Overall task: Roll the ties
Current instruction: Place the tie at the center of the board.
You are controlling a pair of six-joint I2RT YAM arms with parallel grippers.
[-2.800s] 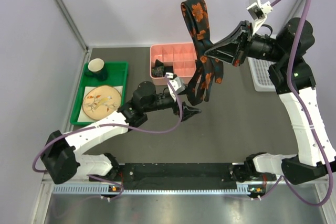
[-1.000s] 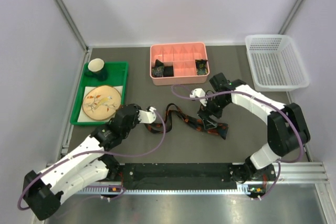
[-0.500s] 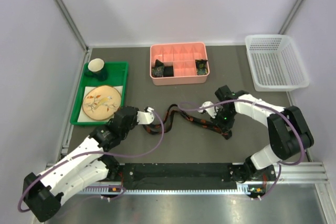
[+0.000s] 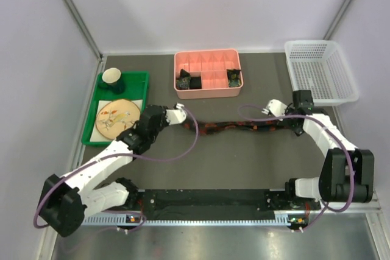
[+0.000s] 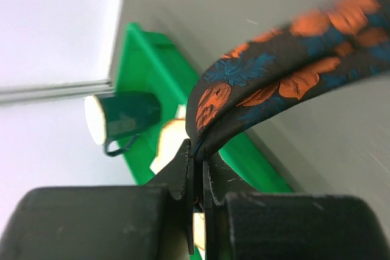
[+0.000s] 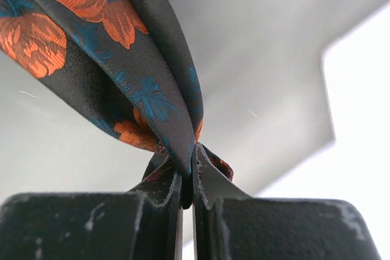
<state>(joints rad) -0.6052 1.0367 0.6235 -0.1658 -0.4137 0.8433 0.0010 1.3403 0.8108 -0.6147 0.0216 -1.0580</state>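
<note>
A black tie [image 4: 234, 127] with orange flowers and blue leaves is stretched in a nearly straight line across the middle of the table. My left gripper [image 4: 187, 124] is shut on its left end. In the left wrist view the tie [image 5: 274, 77] runs up and right from the left gripper [image 5: 196, 153]. My right gripper [image 4: 283, 125] is shut on the tie's right end. In the right wrist view the fabric [image 6: 91, 47] folds out of the right gripper [image 6: 187, 158]. Two rolled dark ties [image 4: 187, 81] [image 4: 233, 77] sit in compartments of the pink box [image 4: 207, 59].
A green tray [image 4: 125, 76] at the left holds a patterned plate [image 4: 117, 118] and a dark green cup [image 4: 113, 77], which also shows in the left wrist view [image 5: 122, 117]. A white basket [image 4: 320, 71] stands at the back right. Purple cables loop beside both arms.
The tie lay crumpled with the right gripper open over it. The right gripper has shut on its end and drawn it right; the left moved back, and the tie is pulled straight.
</note>
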